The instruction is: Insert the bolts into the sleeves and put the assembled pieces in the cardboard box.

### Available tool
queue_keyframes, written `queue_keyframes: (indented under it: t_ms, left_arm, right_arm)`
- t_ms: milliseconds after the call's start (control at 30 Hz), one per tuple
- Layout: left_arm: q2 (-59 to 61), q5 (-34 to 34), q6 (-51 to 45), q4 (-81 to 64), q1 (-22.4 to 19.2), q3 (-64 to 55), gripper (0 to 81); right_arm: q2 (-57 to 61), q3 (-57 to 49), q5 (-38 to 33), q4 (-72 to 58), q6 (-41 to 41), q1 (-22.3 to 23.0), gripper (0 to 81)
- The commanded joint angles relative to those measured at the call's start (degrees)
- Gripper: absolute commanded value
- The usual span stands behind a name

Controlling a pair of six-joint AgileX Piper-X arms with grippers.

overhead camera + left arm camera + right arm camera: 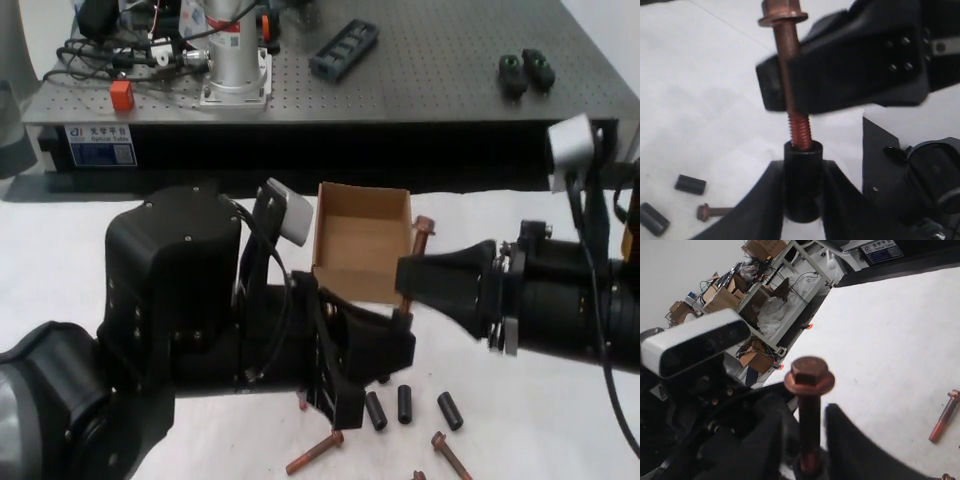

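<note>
Insertion is in hand: the bolt [781, 50], pinched by the right gripper [810, 450], is entered into the sleeve [802, 160] clamped by the left gripper [802, 192]. A straight downward push is called for next.

Bench [150, 215] covered in white. Towards its far side, an open cardboard box [360, 240], standing upright on the cover. Nearer the camera, three black sleeves [405, 404] lying in a loose row, close to each other but not touching. Beside them, flat on the cover, one copper bolt [314, 453] left of the row and another right of it.
</note>
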Motion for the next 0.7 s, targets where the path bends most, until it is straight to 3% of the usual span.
queue_keyframes:
  t_ms: [0,200,300,500,667]
  left_arm:
    - [-0.75,-3.56,4.86,-1.43,-0.03,-0.64,0.7]
    - [-0.38,-13.24,8.73,-8.34,-0.03,-0.64,0.7]
    - [0.36,-15.84,10.85,-14.42,-0.03,-0.64,0.7]
    - [3.13,-27.83,12.65,-28.78,-0.03,-0.64,0.7]
    - [9.24,-29.73,6.17,-19.65,0.11,-4.83,0.7]
  right_arm:
    - [0.29,-0.16,-1.87,1.21,-1.29,0.07,50.6]
    - [-3.66,-0.16,-1.87,2.31,-2.34,-5.08,44.9]
    - [-6.57,-0.27,-1.87,2.58,-3.17,-7.91,44.9]
    - [-11.17,-0.27,-1.46,11.61,-8.67,-13.79,44.9]
    - [-11.29,-0.27,2.55,18.85,-11.39,-16.36,44.9]
